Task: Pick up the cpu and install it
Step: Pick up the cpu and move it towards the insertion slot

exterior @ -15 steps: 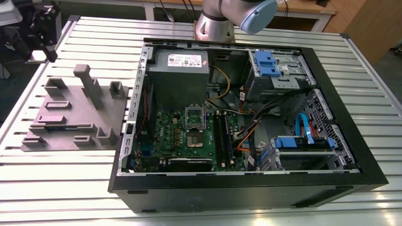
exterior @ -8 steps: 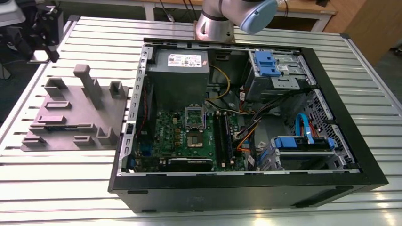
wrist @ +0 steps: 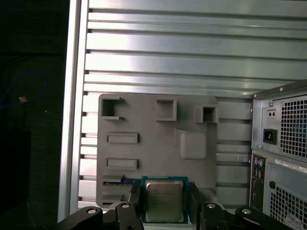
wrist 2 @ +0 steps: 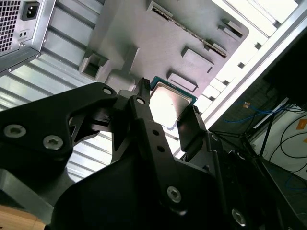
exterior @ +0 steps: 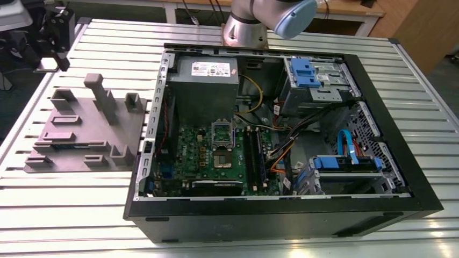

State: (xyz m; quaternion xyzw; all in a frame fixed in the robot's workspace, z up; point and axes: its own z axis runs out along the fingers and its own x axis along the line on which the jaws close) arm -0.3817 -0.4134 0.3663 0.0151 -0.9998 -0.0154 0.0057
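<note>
Tool [wrist: 164, 195] tight on part-hidden cpu [wrist: 164, 203]

The cpu [wrist: 164, 200] has a silver-grey top and a blue-green rim. The gripper [wrist: 164, 207] is black. The tray [exterior: 122, 121] is purple-grey. The table [exterior: 72, 215] is silver, striped with parallel ribs. The case [exterior: 287, 220] is black, its board [exterior: 201, 145] green and its 2 brackets [exterior: 305, 72] blue. The cables are blue [exterior: 348, 145], orange [exterior: 280, 158] and yellow [exterior: 255, 88]. The grey box [exterior: 204, 86] has a white label [exterior: 204, 69].
</note>
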